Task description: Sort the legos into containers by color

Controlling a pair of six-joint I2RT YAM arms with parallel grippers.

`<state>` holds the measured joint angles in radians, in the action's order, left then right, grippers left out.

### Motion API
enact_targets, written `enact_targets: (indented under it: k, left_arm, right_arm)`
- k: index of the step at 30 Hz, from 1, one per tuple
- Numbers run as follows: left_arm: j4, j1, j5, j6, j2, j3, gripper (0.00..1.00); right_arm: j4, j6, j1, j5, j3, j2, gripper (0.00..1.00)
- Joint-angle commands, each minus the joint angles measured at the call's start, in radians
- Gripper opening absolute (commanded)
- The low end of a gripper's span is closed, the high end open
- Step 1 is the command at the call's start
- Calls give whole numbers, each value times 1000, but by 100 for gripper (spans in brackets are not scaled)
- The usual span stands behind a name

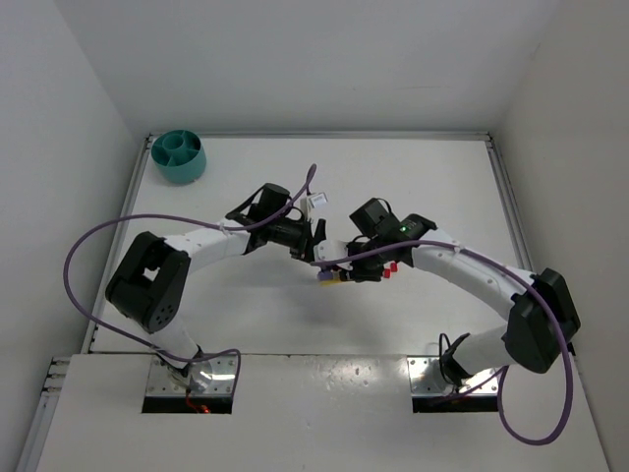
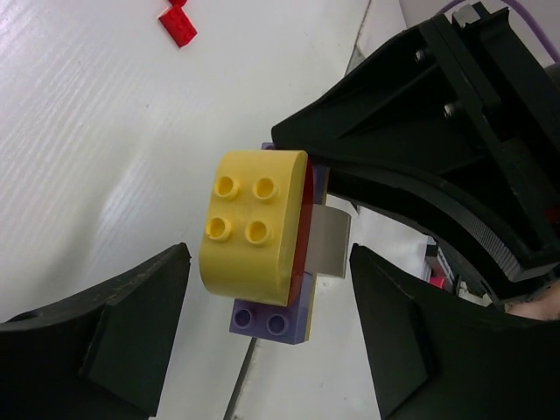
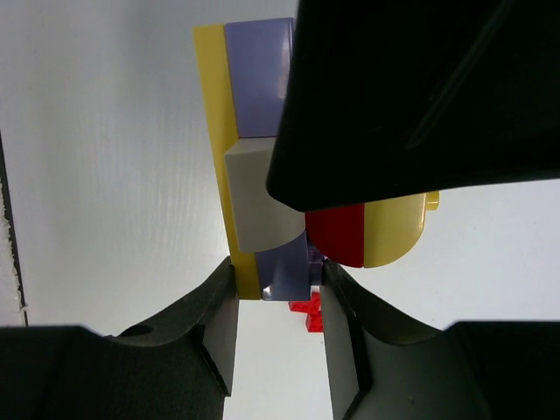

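At the far left corner of the table sits the small round teal plastic bowl [image 1: 179, 155] with its curved dividers. From overhead I see no brick in any compartment, so I judge the sorting has not begun. Right of it, near the table's middle, my left gripper [image 1: 316, 239] has its fingers spread wide, one on each side of a clump of stuck-together plastic bricks [image 2: 262, 254], apparently touching nothing. The clump is held above the table: a rounded yellow brick with four studs [image 2: 254, 223] faces the left wrist camera, with a thin red layer, a purple studded brick [image 2: 267, 319] and a grey piece [image 2: 331, 245] behind it. My right gripper [image 3: 277, 280] pinches the clump's end between narrow fingers, clamped on its purple and yellow bricks. Just right of that, a few loose red bricks [image 1: 390, 267] lie on the table. Everything is left to do: separate the clump, then carry each colour to the bowl.
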<state>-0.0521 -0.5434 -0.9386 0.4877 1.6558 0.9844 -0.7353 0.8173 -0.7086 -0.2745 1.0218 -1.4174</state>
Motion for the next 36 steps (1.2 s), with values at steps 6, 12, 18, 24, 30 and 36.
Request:
enact_targets:
  k: [6,12,18,24,30,36]
  left_arm:
    - [35,-6,-49,-3,12,17,69]
    - [57,-6,-83,6,21,26,54]
    - [66,-6,-92,6,32,26,16]
    - [75,43,-111,15,41,57,8]
    - [63,123,-88,5,64,89,8]
    - [31,186,-23,-38,113,148,5]
  right_arm:
    - [28,-3,-37,29,25,-2,1]
    - [28,-3,-46,38,15,-2,1]
    - [17,8,-64,38,-8,20,1]
    - [17,17,-65,70,-98,57,1]
    - [49,71,-46,178,-276,150,1]
    - [148,19,33,248,-353,184,1]
